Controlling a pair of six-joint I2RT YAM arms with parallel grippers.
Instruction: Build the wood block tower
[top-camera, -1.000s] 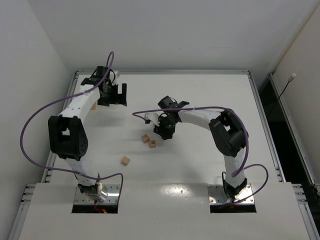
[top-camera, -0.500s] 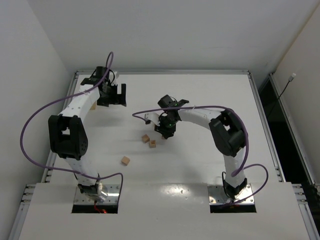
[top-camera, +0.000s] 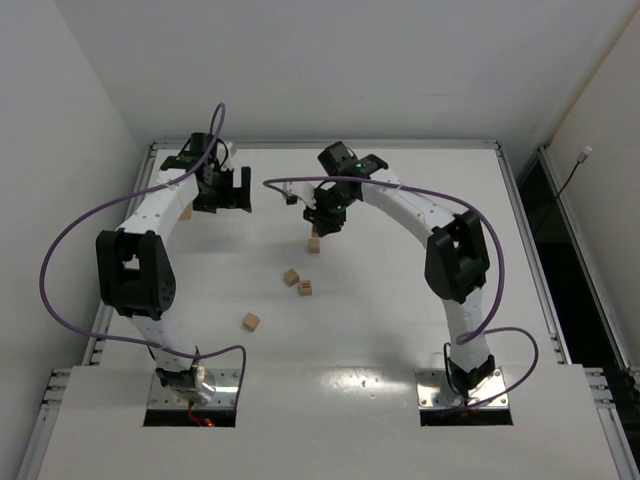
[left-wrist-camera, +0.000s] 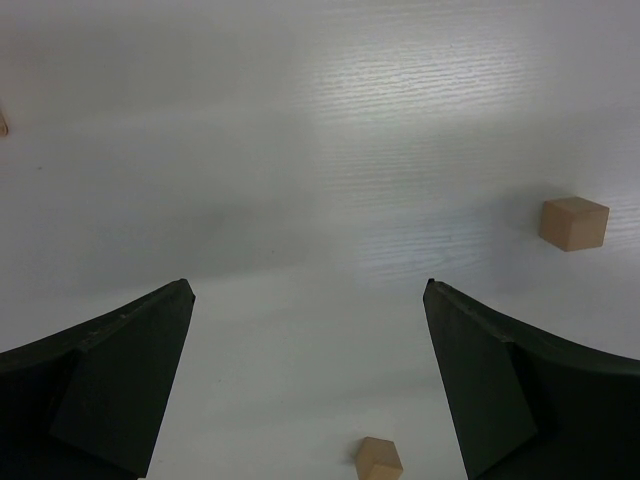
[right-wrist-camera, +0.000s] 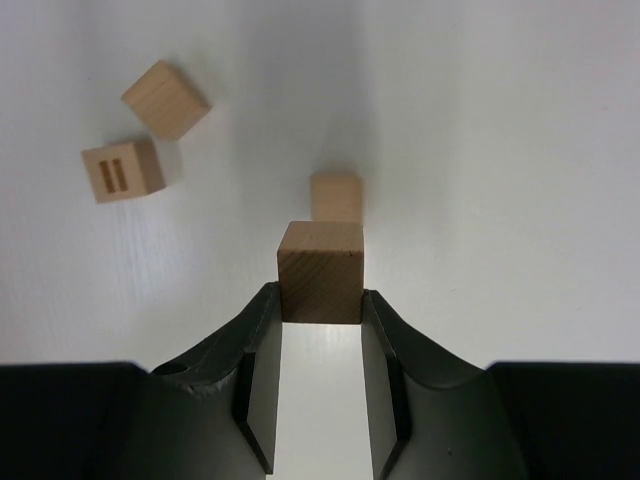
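No stacked tower shows; the small tan wood cubes lie apart. My right gripper (right-wrist-camera: 320, 300) is shut on one cube (right-wrist-camera: 320, 272) and holds it above the table, over another cube (right-wrist-camera: 336, 196) that lies below. In the top view that gripper (top-camera: 325, 217) hangs above the lying cube (top-camera: 313, 243), and the held cube is partly hidden. A plain cube (right-wrist-camera: 166, 99) and a slotted cube (right-wrist-camera: 122, 170) lie close together, as the top view also shows (top-camera: 291, 276) (top-camera: 305, 288). My left gripper (top-camera: 232, 190) is open and empty at the far left.
A lone cube (top-camera: 251, 321) lies nearer the bases. Another cube (top-camera: 186, 211) lies beside the left arm. The left wrist view shows its open gripper (left-wrist-camera: 310, 290) over the white table with two cubes (left-wrist-camera: 573, 223) (left-wrist-camera: 380, 459). A raised rail (top-camera: 320, 145) edges the table.
My right arm has swung up and toward the far side with the cube in its grip, uncovering a cube on the table under it. The left arm has not moved.
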